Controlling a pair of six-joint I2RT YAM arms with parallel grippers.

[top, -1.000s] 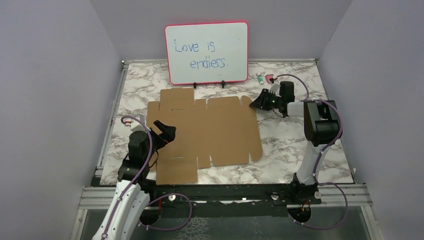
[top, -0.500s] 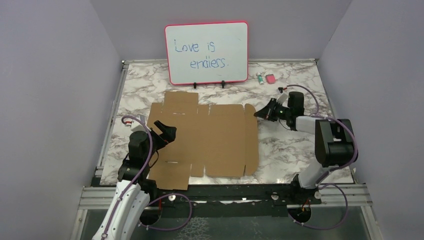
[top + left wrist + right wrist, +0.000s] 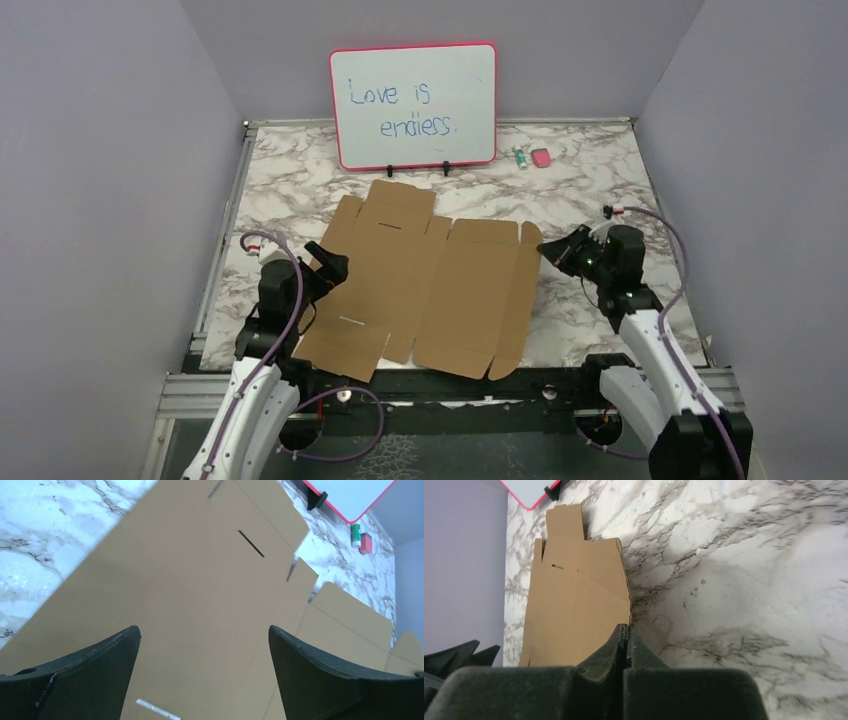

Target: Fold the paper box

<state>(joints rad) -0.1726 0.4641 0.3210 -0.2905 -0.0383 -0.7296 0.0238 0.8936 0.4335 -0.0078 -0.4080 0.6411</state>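
Right gripper (image 3: 548,250) has snapped fully closed in the last second. In the wrist view its tips meet right on the edge of the paper box (image 3: 430,285), so I read it as pinching the sheet's right-hand flap. With that pinch the sheet has moved. It lay square in front of the whiteboard (image 3: 413,104); now it is swung askew, its right side pulled away from the whiteboard and one corner hanging past the edge of the table (image 3: 600,300) farthest from it. It is still flat, with no panel raised. Left gripper (image 3: 328,262) stays wide open, holding nothing, hovering over the sheet's left part. I judge this as repositioning only; the folding has yet to start.
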